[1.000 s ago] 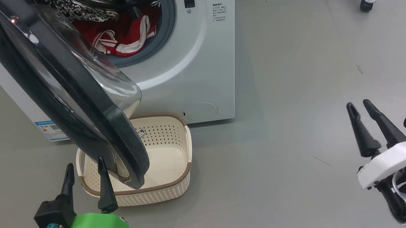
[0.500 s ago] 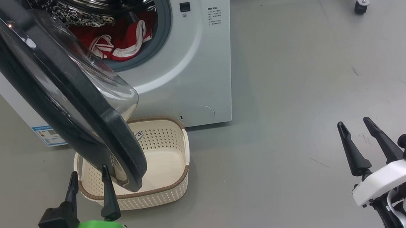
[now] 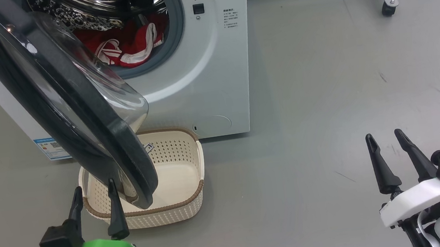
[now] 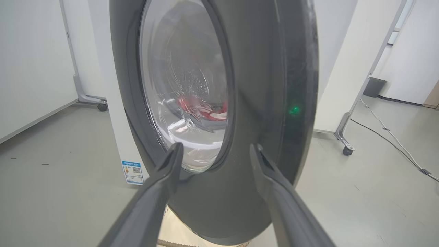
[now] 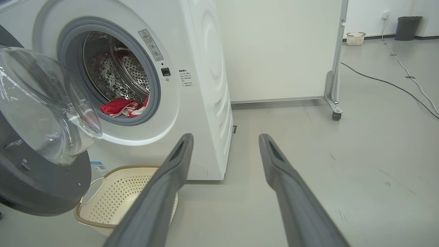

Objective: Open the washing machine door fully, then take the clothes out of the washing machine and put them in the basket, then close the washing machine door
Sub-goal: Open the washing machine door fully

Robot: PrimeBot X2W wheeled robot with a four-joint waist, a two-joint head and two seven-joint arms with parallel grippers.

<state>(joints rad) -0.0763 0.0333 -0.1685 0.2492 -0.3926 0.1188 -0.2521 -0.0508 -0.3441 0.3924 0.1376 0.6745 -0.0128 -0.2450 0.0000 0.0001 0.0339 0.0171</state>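
The large round washing machine door with its glossy black rim and bulging clear glass bowl (image 3: 76, 94) stands swung out from the big white front-loading washing machine (image 3: 206, 79), far enough to bare the grey-ringed port and the perforated steel drum (image 3: 82, 2). In the head view its lower edge hangs over the near left part of the small cream perforated basket with a brown woven-look rim (image 3: 164, 214), which sits on the grey floor (image 3: 305, 109) close against the foot of the machine and below the port, probably so that laundry has only a short drop. The bright red clothes with white stripes and trim (image 3: 128, 47) lie in a heap at the bottom of the drum, just behind the port's lip, none of them in the basket. The left gripper (image 3: 94, 186) is spread wide and holds nothing. Its fingers point forward at the outer face of the door near the lower rim, close to it, though I cannot tell whether they touch. That suits tending the door, which looks short of fully open because it shadows the basket. The right gripper (image 3: 384, 136) is also spread wide and empty, high over bare floor well apart from the machine. From there it has an unblocked line to the port and the clothes.
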